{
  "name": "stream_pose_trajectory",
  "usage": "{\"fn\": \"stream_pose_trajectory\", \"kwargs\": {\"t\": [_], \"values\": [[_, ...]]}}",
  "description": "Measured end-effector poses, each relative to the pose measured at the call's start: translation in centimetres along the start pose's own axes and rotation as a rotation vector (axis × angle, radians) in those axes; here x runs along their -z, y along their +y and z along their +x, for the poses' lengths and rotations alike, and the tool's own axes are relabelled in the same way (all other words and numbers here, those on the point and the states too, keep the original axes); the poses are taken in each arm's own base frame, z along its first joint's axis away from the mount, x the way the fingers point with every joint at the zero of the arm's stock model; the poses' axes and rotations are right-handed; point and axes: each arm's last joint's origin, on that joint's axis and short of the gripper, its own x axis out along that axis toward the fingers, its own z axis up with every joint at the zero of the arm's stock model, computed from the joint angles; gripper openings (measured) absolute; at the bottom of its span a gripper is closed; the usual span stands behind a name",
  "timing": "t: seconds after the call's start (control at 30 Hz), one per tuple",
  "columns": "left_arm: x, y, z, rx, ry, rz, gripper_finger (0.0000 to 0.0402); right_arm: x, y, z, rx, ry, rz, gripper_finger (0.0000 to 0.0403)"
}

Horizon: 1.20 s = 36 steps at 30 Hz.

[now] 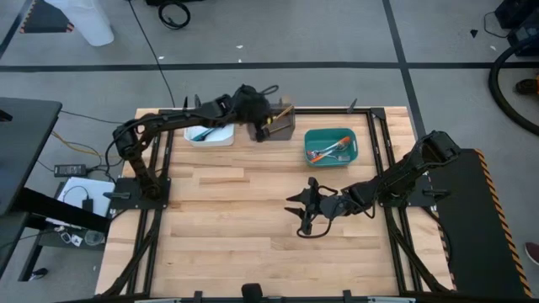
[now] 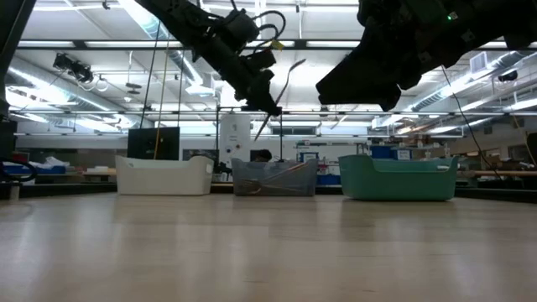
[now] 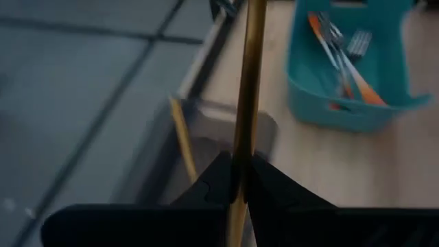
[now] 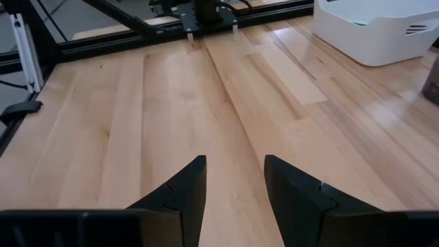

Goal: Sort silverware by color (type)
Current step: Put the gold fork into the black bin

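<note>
My left gripper (image 1: pixel 269 120) reaches over the grey bin (image 1: pixel 282 130) at the far edge and is shut on a golden-tan-handled piece of silverware (image 3: pixel 248 82). Another golden-tan piece (image 3: pixel 182 137) lies inside the grey bin (image 3: pixel 219 130). The white bin (image 1: pixel 210 135) to its left holds blue-handled pieces. The teal bin (image 1: pixel 330 146) to its right holds orange-handled forks (image 3: pixel 343 62). My right gripper (image 4: pixel 233 185) hovers open over bare table at mid right (image 1: pixel 305 210). My left gripper pinches the golden-tan handle (image 3: pixel 240 161) between its two fingers, partway along its length. The fingers (image 2: pixel 262 91) come slanting down from the table's left. The piece is lifted clear above the grey bin (image 2: pixel 274 178), steeply tilted, with its long end (image 2: pixel 294 71) rising past the fingers.
The three bins stand in a row along the far edge: white (image 2: pixel 164 176), grey, teal (image 2: pixel 398 178). A black frame rail (image 4: pixel 137 34) borders the table. The wooden tabletop (image 1: pixel 236 219) between the arms lies bare.
</note>
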Motion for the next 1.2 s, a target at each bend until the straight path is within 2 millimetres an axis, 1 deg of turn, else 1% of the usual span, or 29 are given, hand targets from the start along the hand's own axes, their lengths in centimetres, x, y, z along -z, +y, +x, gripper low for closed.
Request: {"fn": "stream_pose_trajectory", "kwargs": {"t": [0.07, 0.13, 0.3, 0.4, 0.53, 0.63, 1.03, 1.2], "values": [[-0.2, 0.5, 0.2, -0.042, -0.030, 0.057, 0.0036, 0.0, 0.1, 0.0, -0.002, -0.002, 0.000, 0.0158], [0.2, 1.2, 0.9, -0.068, -0.024, 0.087, 0.0036, 0.0, 0.1, 0.0, 0.000, -0.003, 0.000, 0.0158], [2.3, 2.1, 3.4, -0.073, 0.062, 0.100, 0.0036, 0.0, 0.1, -0.1, 0.000, -0.003, -0.001, 0.0158], [3.8, 2.2, 4.8, -0.058, 0.133, 0.095, 0.0036, 0.0, 0.1, -0.1, -0.001, -0.003, -0.001, 0.0158], [4.9, 2.0, 5.6, -0.036, 0.198, 0.098, 0.0036, 0.0, 0.2, -0.1, -0.005, -0.003, -0.003, 0.0158], [5.6, 1.8, 5.6, -0.015, 0.259, 0.091, 0.0036, 0.1, 0.2, -0.1, -0.005, -0.002, -0.003, 0.0158], [7.1, 1.4, 5.1, 0.032, 0.428, 0.051, 0.0037, 0.1, 0.4, -0.2, -0.019, 0.002, -0.005, 0.0158], [7.5, 1.2, 4.9, 0.032, 0.474, -0.007, 0.0037, 0.1, 0.4, -0.2, -0.023, 0.003, -0.006, 0.0158]]}}
